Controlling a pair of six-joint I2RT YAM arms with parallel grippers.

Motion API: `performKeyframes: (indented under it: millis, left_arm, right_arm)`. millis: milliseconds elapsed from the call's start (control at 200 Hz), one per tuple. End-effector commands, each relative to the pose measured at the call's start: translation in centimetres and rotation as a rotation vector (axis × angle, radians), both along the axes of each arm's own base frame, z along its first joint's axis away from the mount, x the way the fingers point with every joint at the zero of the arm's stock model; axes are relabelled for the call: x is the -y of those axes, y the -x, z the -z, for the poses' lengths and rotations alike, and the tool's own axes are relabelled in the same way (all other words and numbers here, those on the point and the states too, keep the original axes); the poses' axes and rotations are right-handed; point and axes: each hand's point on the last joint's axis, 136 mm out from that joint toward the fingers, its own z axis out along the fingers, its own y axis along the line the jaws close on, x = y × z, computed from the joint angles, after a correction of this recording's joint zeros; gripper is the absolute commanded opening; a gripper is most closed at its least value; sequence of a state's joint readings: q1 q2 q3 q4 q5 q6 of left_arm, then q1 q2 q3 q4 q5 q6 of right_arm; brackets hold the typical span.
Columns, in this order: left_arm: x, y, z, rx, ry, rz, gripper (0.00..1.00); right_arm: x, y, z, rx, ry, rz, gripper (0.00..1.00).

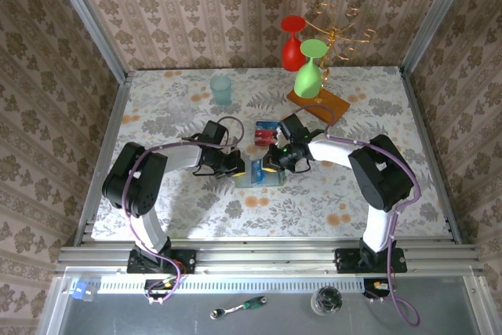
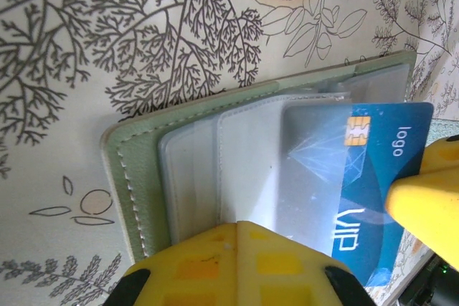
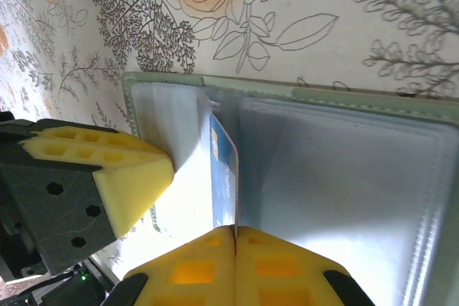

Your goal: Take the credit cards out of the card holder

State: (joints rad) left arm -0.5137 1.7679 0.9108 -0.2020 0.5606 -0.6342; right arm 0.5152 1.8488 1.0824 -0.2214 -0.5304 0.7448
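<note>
Blue card [image 2: 387, 170] sits half out of the open card holder [image 2: 136, 177] on the worktop [image 2: 72, 69]. Right tool [image 3: 235, 228] is clamped on the card's edge. Left tool [image 2: 240, 223] is closed, pressing the holder's panel (an anchor, apparently, not a grip). Best to pull straight along the sleeve, flat, without twisting.

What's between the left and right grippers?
The open card holder and a blue card partly out of it, clearest in the left wrist view. The right gripper is shut on that card; the left gripper, shut, sits over the holder.
</note>
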Motion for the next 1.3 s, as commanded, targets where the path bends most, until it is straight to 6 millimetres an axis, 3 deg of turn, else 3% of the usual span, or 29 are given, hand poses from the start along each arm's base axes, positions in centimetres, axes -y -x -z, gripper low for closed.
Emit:
performKeyframes:
  millis: [0, 285, 530, 675, 975, 1295]
  left_arm:
    - [-2.1, 1.2, 2.2, -0.060, -0.104, -0.012, 0.00]
    - [-1.1, 0.3, -0.1, -0.014, -0.037, -0.012, 0.02]
    - [-0.3, -0.6, -2.1, 0.032, 0.002, -0.005, 0.03]
    - [-0.2, -0.8, -2.9, 0.046, 0.017, -0.009, 0.04]
    - [-0.5, -1.1, -3.6, 0.066, 0.015, -0.022, 0.04]
    - [-1.8, -0.9, -3.5, 0.067, -0.002, -0.056, 0.05]
  right_arm:
    - [2.0, 0.4, -0.4, 0.009, 0.060, 0.014, 0.08]
    - [3.5, 0.1, -3.1, 0.083, 0.116, -0.014, 0.07]
    - [4.6, -0.4, -4.2, 0.150, 0.194, -0.103, 0.06]
    - [5.1, -0.4, -5.1, 0.205, 0.256, -0.236, 0.05]
    - [7.4, -3.1, -5.5, 0.363, 0.525, -0.559, 0.04]
    - [7.6, -5.0, -8.0, 0.551, 0.667, -0.952, 0.04]
